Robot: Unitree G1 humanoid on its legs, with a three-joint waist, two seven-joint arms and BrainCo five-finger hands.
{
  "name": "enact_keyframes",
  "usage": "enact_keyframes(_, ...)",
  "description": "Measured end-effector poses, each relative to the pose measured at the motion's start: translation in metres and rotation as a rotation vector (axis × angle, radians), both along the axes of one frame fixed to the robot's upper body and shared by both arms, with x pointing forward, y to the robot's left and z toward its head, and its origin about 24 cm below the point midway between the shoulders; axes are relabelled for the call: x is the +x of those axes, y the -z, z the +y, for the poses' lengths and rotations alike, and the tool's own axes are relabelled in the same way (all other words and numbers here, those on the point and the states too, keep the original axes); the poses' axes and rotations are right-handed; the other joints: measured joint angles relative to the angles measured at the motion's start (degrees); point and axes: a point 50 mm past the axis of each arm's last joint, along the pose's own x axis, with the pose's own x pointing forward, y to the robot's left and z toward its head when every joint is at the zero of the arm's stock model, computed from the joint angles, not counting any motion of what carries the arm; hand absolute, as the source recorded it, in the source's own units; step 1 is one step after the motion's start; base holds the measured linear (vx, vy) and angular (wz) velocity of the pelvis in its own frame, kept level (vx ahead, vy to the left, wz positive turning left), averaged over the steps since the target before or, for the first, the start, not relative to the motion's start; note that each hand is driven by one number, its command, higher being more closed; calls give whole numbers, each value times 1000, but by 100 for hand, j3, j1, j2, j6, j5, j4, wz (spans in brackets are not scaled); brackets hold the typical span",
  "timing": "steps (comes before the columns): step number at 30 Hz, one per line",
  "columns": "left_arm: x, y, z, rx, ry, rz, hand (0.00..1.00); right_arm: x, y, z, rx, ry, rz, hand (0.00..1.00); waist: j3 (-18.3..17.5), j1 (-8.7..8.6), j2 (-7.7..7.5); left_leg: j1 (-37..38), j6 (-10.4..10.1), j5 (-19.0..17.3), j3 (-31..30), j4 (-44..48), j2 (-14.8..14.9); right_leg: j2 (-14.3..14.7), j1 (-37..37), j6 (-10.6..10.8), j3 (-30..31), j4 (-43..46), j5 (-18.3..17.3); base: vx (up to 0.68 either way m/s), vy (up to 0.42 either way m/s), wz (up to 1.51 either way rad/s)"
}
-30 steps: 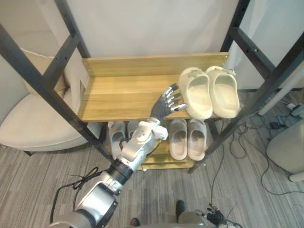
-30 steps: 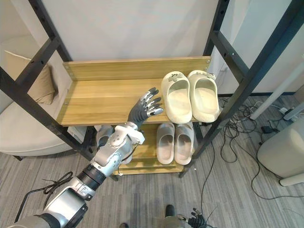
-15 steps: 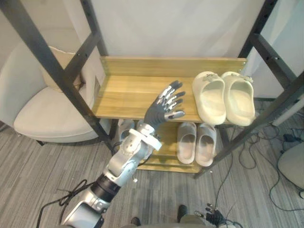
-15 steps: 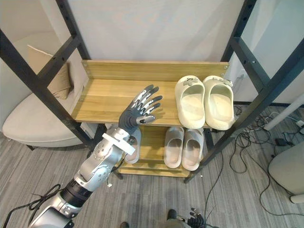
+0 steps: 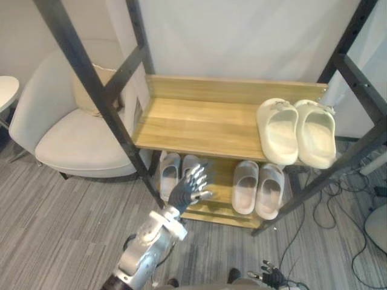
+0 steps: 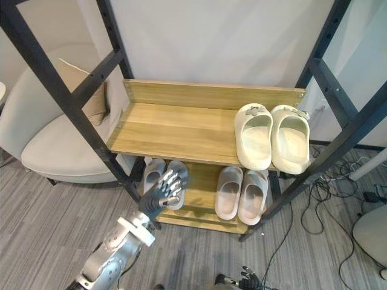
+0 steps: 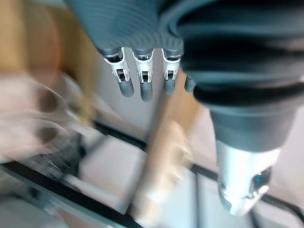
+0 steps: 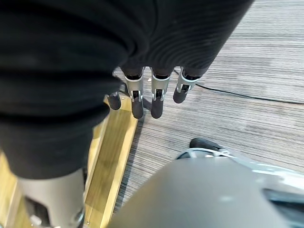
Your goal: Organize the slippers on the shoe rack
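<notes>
before the lower shelf [image 5: 220, 179], left robot hand [image 5: 186, 191] spread open, empty.

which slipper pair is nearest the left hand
The grey pair on the lower shelf, just past the left hand; the pale pair and cream pair sit farther right.

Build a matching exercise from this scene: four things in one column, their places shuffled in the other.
Things:
1. cream slippers
2. taupe slippers
3. armchair
4. left robot hand

Places:
A. lower shelf, right side
B. left of both shelves
C. upper shelf, right end
D. raised open in front of the grey slippers

Pairs: 1-C, 2-A, 3-B, 4-D.
</notes>
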Motion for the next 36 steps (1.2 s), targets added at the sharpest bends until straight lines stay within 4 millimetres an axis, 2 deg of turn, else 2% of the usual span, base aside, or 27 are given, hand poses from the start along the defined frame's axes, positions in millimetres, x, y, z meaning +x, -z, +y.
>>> enact_keyframes(1,-8,22,11,70,-39,79,0,0,0,1,2,1,-1,0,-19,62,-27,-1,0,0,-4,0,-1,0,3,2,-2,0,-2,0,0,0)
enact_keyframes(3,-13,37,17,129,-53,135,0,1,0,1,3,1,-3,0,-28,95,-43,0,1,1,-5,0,-2,0,4,2,-2,0,-2,0,0,0)
enact_keyframes(4,-20,52,25,187,-75,198,0,2,0,2,5,2,-5,0,-41,106,-62,0,0,2,-7,1,-2,0,4,3,-3,0,-2,0,0,0)
enact_keyframes(7,-37,81,41,313,-122,326,0,3,1,6,11,7,-10,0,-68,123,-106,2,0,2,-14,0,-2,3,10,5,-10,0,-7,0,0,0)
enact_keyframes(9,-51,99,55,405,-167,422,0,4,1,8,14,10,-13,0,-86,126,-135,8,0,3,-20,-1,-4,3,21,7,-17,0,-10,0,0,0)
enact_keyframes(13,-75,118,76,535,-216,548,0,3,1,9,8,25,-17,0,-94,150,-168,12,6,10,-57,-1,-14,-3,37,9,-38,0,-14,-8,3,3)
enact_keyframes(16,-85,124,84,593,-240,597,0,3,1,9,6,26,-16,0,-91,160,-168,8,6,33,-148,-2,-23,-9,51,15,-106,0,-30,-33,4,13)
enact_keyframes(21,-90,127,84,623,-256,619,0,3,1,8,-1,30,-19,0,-83,195,-166,-5,-3,78,-290,-14,-25,-8,117,13,-237,0,-60,-21,-5,15)
enact_keyframes(24,-90,129,80,604,-279,633,0,5,1,8,-11,34,-23,0,-60,211,-147,-18,-10,90,-312,-11,-23,-6,125,15,-257,0,-90,-15,-1,5)
enact_keyframes(29,-77,127,72,581,-292,608,0,22,-2,8,-23,29,-55,0,201,239,-112,-715,-2,-86,-422,655,7,-65,-237,19,-373,377,-312,-41,2,18)
enact_keyframes(30,-74,127,71,577,-293,601,0,25,-2,7,-28,31,-61,0,292,261,-98,-757,48,-116,-310,708,22,-89,-262,19,-371,446,-341,-59,32,11)
enact_keyframes(31,-72,126,70,577,-295,599,0,30,-4,6,-32,33,-73,0,338,305,-49,-805,349,-307,32,824,63,-116,-266,54,-373,493,-371,-31,45,2)
enact_keyframes(33,-73,127,69,575,-295,602,0,33,-5,5,-31,48,-86,0,332,290,-26,-800,723,-544,868,1024,231,-183,-247,150,-309,493,-452,35,31,12)
enact_keyframes(34,-73,127,67,571,-296,604,0,33,-6,4,-33,50,-88,0,328,275,-5,-806,690,-540,1118,1098,305,-213,-244,161,-309,501,-459,78,14,23)
enact_keyframes(35,-74,128,65,569,-299,611,0,32,-6,2,-38,58,-87,0,268,275,99,-802,366,-422,1118,1098,316,-234,-233,184,-323,528,-476,144,53,38)
enact_keyframes(36,-76,130,65,576,-304,623,0,33,-6,2,-38,58,-88,0,253,271,79,-767,169,-351,1050,1008,237,-304,-208,195,-383,592,-474,142,65,33)
